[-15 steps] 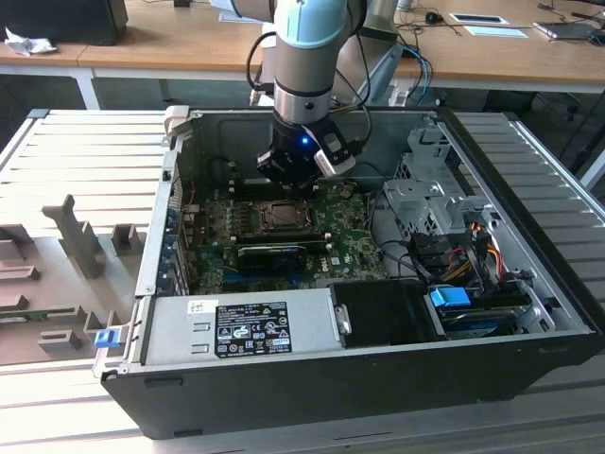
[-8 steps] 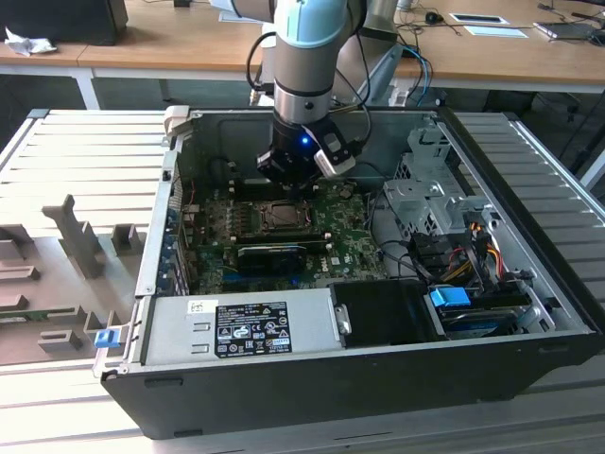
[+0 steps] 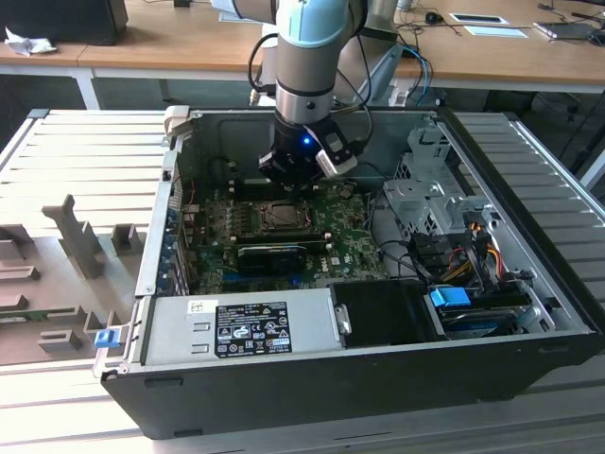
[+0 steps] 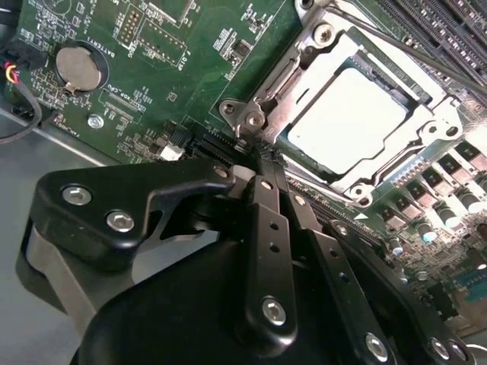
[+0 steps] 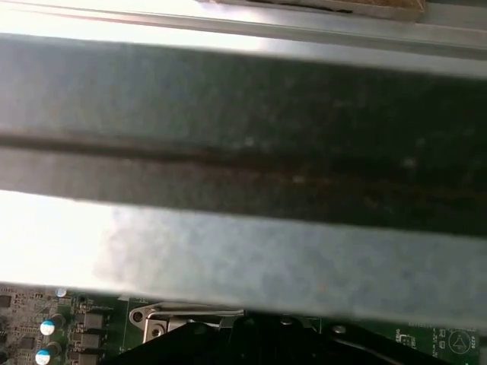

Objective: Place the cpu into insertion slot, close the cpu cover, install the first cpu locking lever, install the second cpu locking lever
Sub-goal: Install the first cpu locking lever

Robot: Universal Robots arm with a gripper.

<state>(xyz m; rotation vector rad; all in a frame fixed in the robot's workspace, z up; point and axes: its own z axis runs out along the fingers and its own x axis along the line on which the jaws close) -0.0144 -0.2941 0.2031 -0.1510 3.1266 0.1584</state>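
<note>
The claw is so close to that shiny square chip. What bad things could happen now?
The claw sits right at the corner of the cpu cover, which lies over the cpu. If it slips, it might scrape the green board or its tiny parts. It could also bend a thin locking lever by pushing crookedly. The open computer case leaves the arm little room, so it may bump the wall.

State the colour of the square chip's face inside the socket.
Pale silver-beige metal square cpu face, seen best in the second wrist view.
</note>
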